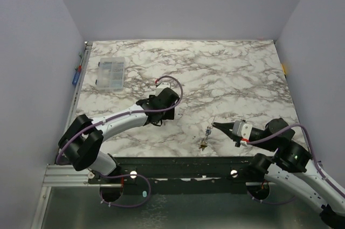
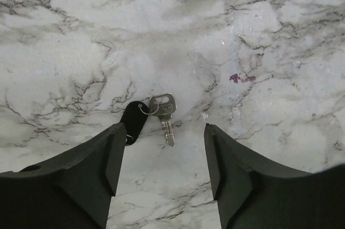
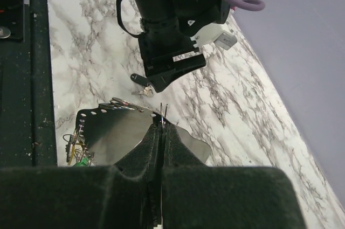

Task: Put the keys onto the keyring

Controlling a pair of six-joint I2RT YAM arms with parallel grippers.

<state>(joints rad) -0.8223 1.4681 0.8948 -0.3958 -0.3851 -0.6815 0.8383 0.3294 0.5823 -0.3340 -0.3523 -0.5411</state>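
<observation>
Fingers (image 2: 102, 169) of the left gripper (image 2: 164, 136) stand apart, angled down toward the table (image 2: 280, 35), with a silver key (image 2: 163, 111) and black fob (image 2: 133, 122) lying just ahead between them. Right gripper (image 3: 163, 129), held high, is pinched closed on the keyring (image 3: 161, 113); keys (image 3: 76, 145) cluster beside its fingertips.

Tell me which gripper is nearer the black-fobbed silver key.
Left. The left gripper hangs open over the silver key; the right gripper, shut on the keyring, is well right of it.

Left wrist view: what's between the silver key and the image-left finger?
A black fob, ringed to the silver key, partly behind that finger; left wrist view.
</observation>
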